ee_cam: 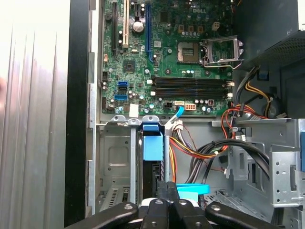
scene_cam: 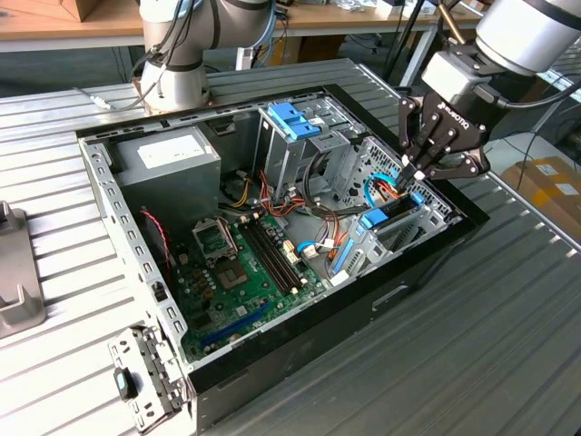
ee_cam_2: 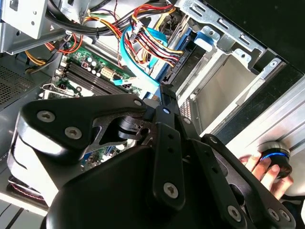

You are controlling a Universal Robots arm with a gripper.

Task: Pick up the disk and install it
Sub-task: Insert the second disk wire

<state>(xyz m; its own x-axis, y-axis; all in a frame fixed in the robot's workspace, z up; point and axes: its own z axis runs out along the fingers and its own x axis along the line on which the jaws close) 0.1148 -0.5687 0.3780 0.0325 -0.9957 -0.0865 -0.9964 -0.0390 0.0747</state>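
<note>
Install step in hand. Gripper (scene_cam: 419,173) low over the drive bay (scene_cam: 399,238) at the computer case's (scene_cam: 272,363) edge on the exterior view's right, fingers drawn together on the upper edge of the disk (ee_cam: 152,157). In the first wrist view the disk stands on edge in the bay slot, blue carrier tab toward the motherboard (ee_cam: 167,57). Judgement: insertion partly done; seating calls for a straight push along the slot, clear of the cables (ee_cam: 200,150).

ribbed grey metal tabletop (scene_cam: 508,309) spread near and wide, wooden workbench (scene_cam: 73,23) along the far edge, cardboard boxes (scene_cam: 549,186) at the exterior view's right
</note>
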